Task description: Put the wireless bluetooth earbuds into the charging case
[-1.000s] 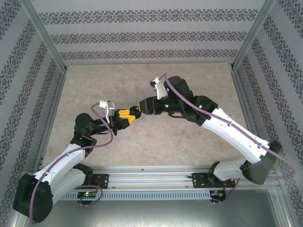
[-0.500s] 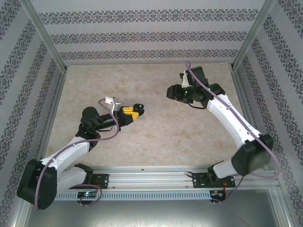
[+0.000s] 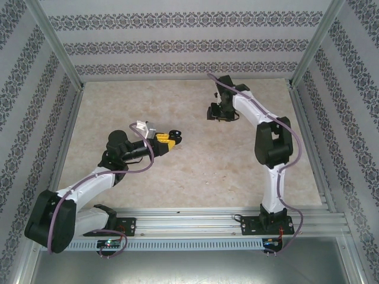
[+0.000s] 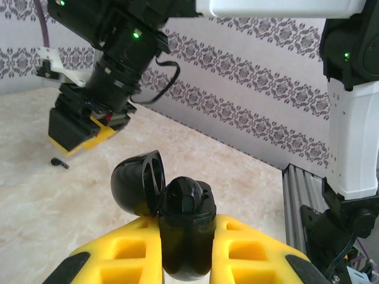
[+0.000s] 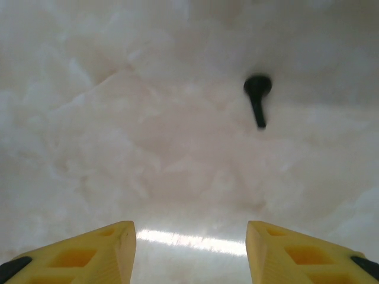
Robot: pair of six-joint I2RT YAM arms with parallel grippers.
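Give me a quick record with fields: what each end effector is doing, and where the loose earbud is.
Left end effector: shut on black charging case, lid open
Right end effector: open, empty, over the table
Black earbud: lying on the table, untouched by either arm
Task state: this earbud not yet picked up

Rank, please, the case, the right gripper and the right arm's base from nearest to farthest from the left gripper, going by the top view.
1. The case: held in the left gripper itself.
2. The right gripper: farther back and to the right.
3. The right arm's base: at the near edge, far right.
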